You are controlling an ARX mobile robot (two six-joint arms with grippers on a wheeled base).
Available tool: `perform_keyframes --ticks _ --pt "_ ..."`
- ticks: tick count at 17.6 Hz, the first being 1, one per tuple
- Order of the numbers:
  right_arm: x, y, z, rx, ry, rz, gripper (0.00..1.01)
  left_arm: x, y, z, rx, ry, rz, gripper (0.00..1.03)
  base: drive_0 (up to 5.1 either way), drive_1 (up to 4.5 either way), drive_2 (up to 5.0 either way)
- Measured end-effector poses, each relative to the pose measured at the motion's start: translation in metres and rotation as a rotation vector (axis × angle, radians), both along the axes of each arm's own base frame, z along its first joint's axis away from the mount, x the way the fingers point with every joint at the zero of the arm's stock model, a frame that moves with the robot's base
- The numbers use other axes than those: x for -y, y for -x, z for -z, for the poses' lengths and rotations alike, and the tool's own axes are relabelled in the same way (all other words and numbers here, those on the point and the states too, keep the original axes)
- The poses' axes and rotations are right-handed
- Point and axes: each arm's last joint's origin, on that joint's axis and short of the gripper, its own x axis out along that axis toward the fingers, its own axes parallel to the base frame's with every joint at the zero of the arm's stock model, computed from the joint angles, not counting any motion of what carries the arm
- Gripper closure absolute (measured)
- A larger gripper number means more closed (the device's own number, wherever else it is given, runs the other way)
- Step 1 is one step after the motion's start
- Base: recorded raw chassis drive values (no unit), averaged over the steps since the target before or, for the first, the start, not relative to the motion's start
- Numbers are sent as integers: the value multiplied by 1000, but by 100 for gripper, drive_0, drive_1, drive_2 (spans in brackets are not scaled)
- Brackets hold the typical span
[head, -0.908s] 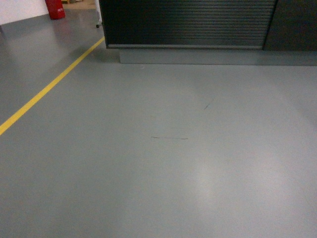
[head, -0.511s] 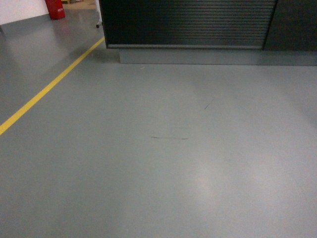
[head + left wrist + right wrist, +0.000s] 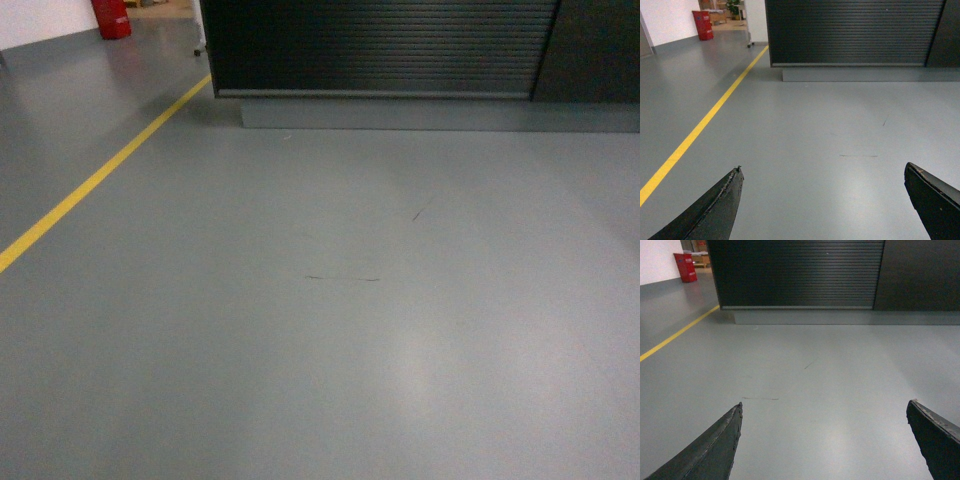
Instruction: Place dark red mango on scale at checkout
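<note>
Fingers of the left gripper (image 3: 822,202) are seen at the near edge of the left wrist view, spread wide with bare floor (image 3: 815,130) between them and nothing held. Fingers of the right gripper (image 3: 825,442) are likewise seen at the near edge of the right wrist view, spread wide and holding nothing. Neither gripper is caught by the head view. Grey floor, smooth and faintly glossy, fills the near and middle ground in all three views, and two thin dark scuff marks (image 3: 343,278) are seen on it near the middle. A yellow line (image 3: 90,185) is painted on the floor at the left, slanting from the near left toward the far middle. At the far side, the checkout (image 3: 385,45) is seen as a dark front with a horizontally ribbed panel set on a pale grey plinth (image 3: 420,113), with a plain dark panel (image 3: 595,50) joined at its right. Its top is cut off by the frame in every view, so the scale and the dark red mango cannot be located. A red object (image 3: 110,18) stands at the far left by a white wall (image 3: 45,18).
</note>
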Motion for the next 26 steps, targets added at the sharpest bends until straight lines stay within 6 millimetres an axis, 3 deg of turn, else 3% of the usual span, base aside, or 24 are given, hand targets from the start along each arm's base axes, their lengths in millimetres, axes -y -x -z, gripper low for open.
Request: perform_keyframes --ticks 13,26 --pt "0 0 0 0 0 0 3 0 0 0 0 0 0 5 0 9 -9" --pt "0 0 0 1 0 0 3 0 0 0 1 0 1 5 1 420 -418"
